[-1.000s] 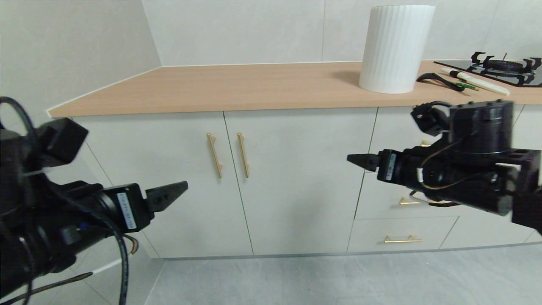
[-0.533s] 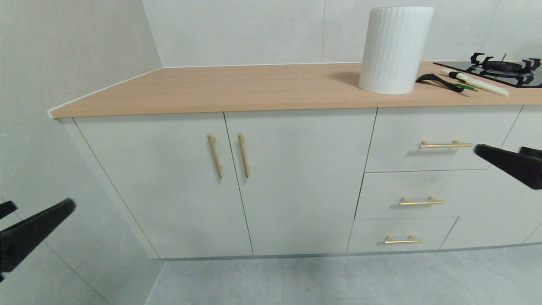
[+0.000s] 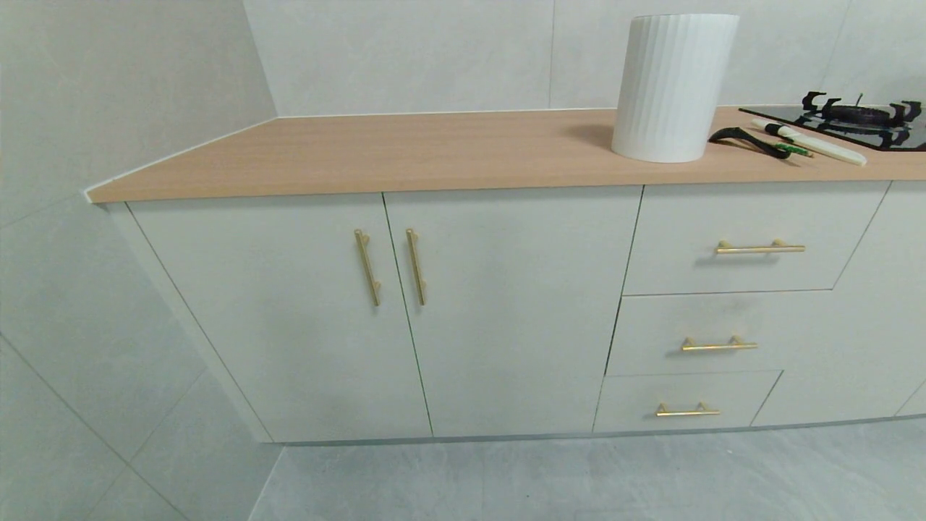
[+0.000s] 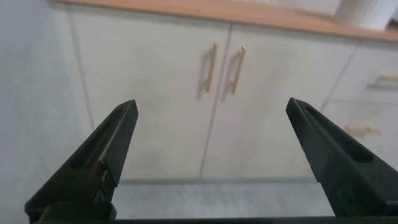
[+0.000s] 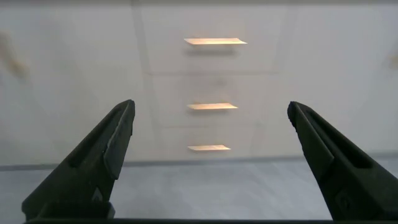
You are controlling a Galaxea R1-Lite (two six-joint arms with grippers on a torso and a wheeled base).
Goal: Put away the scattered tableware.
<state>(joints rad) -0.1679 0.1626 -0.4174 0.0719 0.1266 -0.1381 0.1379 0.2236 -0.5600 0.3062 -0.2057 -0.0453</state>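
Running across the head view is a wooden worktop (image 3: pixel 362 152) over a pale cabinet front, with two doors (image 3: pixel 289 311) on the left and a stack of three drawers (image 3: pixel 723 239) on the right, all shut. Toward the worktop's right end stands a tall white ribbed canister (image 3: pixel 673 87), and beyond it, at the far right, a black hob (image 3: pixel 861 116). The scattered tableware lies on the worktop between canister and hob: a black curved utensil (image 3: pixel 745 137), a long white utensil (image 3: pixel 817 142) and a thin green piece (image 3: pixel 796 149), close together, too small to tell what kind each is. What has changed is the arms. A second ago both were held up in front of the cabinet, pointing inward toward each other. Half a second ago just their fingertips reached in from the two sides. Now they have drawn back and away from the cabinet front. The left gripper (image 4: pixel 211 104) has its fingers spread wide and empty, and looks toward the two door handles (image 4: pixel 224 68). The right gripper (image 5: pixel 210 104) is likewise spread and empty, facing the three drawer handles (image 5: pixel 214 42). Worktop, canister and tableware lie where they lay. Judging by this, nothing has been collected yet. The arms seem to have been tucked clear, and the tableware is well apart from both grippers, so an approach toward the worktop's right end would come first.
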